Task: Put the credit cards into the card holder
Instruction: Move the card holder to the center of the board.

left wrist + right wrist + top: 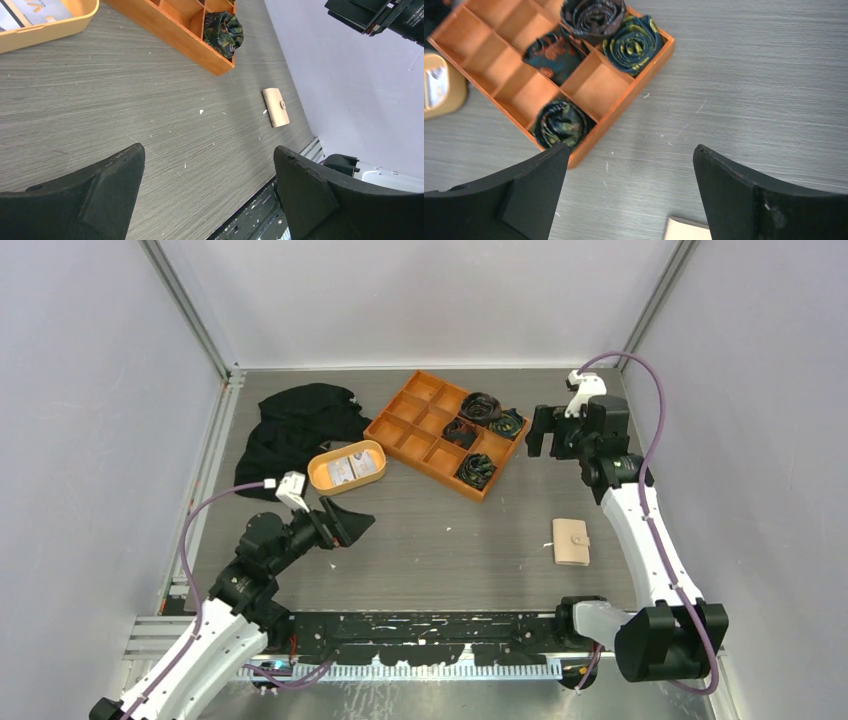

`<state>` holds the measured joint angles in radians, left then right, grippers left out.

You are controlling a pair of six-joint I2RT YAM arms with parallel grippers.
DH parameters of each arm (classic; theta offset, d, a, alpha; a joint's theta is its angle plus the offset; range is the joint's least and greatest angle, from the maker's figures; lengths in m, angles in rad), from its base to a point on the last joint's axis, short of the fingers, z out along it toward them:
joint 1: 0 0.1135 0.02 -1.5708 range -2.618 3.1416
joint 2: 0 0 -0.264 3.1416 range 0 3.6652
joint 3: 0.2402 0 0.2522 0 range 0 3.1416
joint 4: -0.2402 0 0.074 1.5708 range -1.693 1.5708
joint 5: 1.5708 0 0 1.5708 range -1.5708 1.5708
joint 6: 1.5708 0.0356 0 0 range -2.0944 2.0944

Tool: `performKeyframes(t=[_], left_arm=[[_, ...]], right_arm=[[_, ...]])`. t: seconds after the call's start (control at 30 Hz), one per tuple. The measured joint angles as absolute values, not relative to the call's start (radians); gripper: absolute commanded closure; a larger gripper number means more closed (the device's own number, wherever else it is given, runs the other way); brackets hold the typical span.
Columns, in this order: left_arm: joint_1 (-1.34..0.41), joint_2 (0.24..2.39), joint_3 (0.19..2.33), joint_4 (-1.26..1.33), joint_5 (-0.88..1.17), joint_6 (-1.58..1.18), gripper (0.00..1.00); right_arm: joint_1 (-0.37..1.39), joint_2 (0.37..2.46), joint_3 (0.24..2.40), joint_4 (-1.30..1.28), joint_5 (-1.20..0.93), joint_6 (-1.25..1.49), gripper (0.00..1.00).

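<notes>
The credit cards (349, 468) lie side by side inside an oval orange dish (345, 488) at centre left; they are white with dark print. A corner of them (35, 9) shows in the left wrist view. The beige card holder (571, 541) lies folded shut on the table at the right, snap tab up, also seen as a small tan rectangle (276, 107) and at the bottom edge (686, 230). My left gripper (352, 528) is open just below the dish, empty (208, 149). My right gripper (548, 445) is open and empty (631, 148), raised beyond the holder.
A large orange divided tray (400, 425) holding several rolled dark ties (480, 406) sits at the back centre. A black cloth (300, 425) lies at the back left. Grey walls close in the table on three sides; a black rail (430, 625) runs along the near edge.
</notes>
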<state>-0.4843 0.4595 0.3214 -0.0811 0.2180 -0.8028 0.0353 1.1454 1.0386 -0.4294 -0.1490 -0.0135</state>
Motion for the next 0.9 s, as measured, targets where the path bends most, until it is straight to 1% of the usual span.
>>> performKeyframes(t=[0.13,0.2,0.37,0.5,0.67,0.83,0.9], left_arm=[[-0.484,0.45,0.319,-0.071,0.221,-0.804,0.01],[-0.484,0.455,0.308,-0.049,0.231,-0.807,0.02],[-0.485,0.505,0.255,0.043,0.265,-0.827,0.04],[-0.485,0.546,0.198,0.11,0.275,-0.845,0.06],[-0.484,0.588,0.159,0.152,0.282,-0.88,0.08],[-0.485,0.598,0.144,0.192,0.292,-0.912,0.14],[-0.484,0.599,0.141,0.199,0.296,-0.916,0.15]], right_arm=[[0.035,1.118,1.038,-0.41,-0.172,0.056,0.01],[0.035,1.115,1.039,-0.418,-0.231,0.043,0.01],[0.034,1.185,1.041,-0.505,-0.479,-0.067,0.01],[0.035,1.306,1.081,-0.671,-0.608,-0.218,0.01],[-0.007,1.374,1.137,-0.888,-0.598,-0.407,0.0],[-0.214,1.375,1.111,-0.984,-0.492,-0.572,0.0],[-0.296,1.383,1.088,-0.999,-0.442,-0.628,0.03]])
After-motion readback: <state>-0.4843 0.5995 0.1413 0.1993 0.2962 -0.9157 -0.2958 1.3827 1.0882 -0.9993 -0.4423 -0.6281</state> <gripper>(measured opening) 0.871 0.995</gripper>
